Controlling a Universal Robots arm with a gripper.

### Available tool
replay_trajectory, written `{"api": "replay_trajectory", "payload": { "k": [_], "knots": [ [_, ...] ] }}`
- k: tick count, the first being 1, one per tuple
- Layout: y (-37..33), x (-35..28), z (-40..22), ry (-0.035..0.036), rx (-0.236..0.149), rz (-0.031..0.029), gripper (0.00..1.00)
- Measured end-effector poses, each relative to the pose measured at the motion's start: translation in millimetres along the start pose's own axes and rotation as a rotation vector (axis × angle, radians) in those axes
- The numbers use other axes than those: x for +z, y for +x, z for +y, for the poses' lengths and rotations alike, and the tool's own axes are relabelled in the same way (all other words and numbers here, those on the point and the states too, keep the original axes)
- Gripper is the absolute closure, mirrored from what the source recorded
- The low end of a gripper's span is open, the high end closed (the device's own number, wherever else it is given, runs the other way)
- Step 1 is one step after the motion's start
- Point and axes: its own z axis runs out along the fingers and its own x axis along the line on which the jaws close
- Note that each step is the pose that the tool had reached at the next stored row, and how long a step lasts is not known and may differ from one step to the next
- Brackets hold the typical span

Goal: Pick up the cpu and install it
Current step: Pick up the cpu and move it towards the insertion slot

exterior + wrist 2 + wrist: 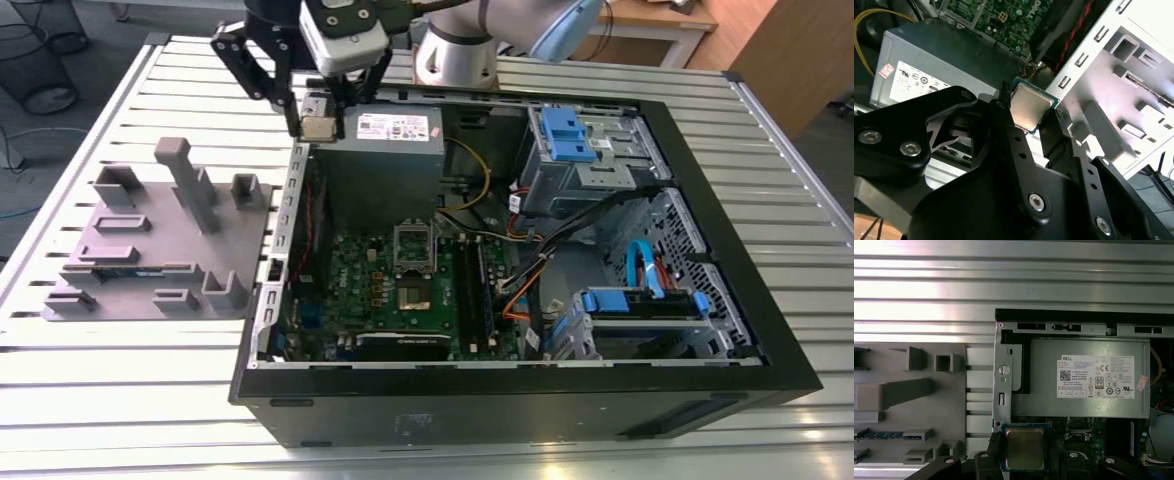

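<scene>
Exterior view: cpu (318, 128) above open case (534, 402)

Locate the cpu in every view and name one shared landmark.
Exterior view: cpu in the gripper, above the case's far corner on the exterior view's left, beside the power supply.
Second wrist view: cpu clamped in the gripper, near the power supply.
First wrist view: cpu beside the power supply's corner.
Shared landmark: the power supply.
</scene>
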Motion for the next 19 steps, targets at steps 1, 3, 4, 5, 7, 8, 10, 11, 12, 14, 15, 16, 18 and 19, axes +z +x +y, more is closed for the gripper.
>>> {"api": "replay_trajectory", "payload": {
  "k": [1, 3, 4, 5, 7, 8, 10, 11, 12, 14, 15, 16, 18, 19],
  "knots": [
    [-3.8, 0.1, 0.0, 0.0, 0.0, 0.0004, 0.53],
    [-11.0, 0.4, 0.0, 0.0, 0.0, 0.0009, 0.53],
    [-14.6, 0.5, 0.0, 0.0, 0.0, 0.0012, 0.53],
    [-18.0, 0.6, 0.0, -0.0001, 0.0, 0.0013, 0.53],
    [-24.4, 0.9, 0.0, -0.0001, 0.0, 0.0015, 0.53],
    [-27.4, 1.0, 0.0, -0.0001, 0.0, 0.0016, 0.53],
    [-33.3, 1.2, 0.0, -0.0001, 0.0, 0.0017, 0.53],
    [-36.7, 1.3, 0.0, -0.0001, 0.0, 0.0018, 0.53],
    [-39.9, 1.4, 0.0, -0.0001, 0.0, 0.0019, 0.53],
    [-43.8, 1.5, 0.0, 0.0, 0.0, 0.002, 0.53],
    [-44.6, 1.6, 0.0, -0.0001, 0.0, 0.0019, 0.53],
    [-44.9, 1.5, -0.1, 0.0, 0.0, 0.0019, 0.53],
    [-44.9, 1.6, 0.0, -0.0001, 0.0, 0.0019, 0.53],
    [-45.3, 1.5, 0.0, 0.0, 0.0, 0.0019, 0.53]
  ]
}}
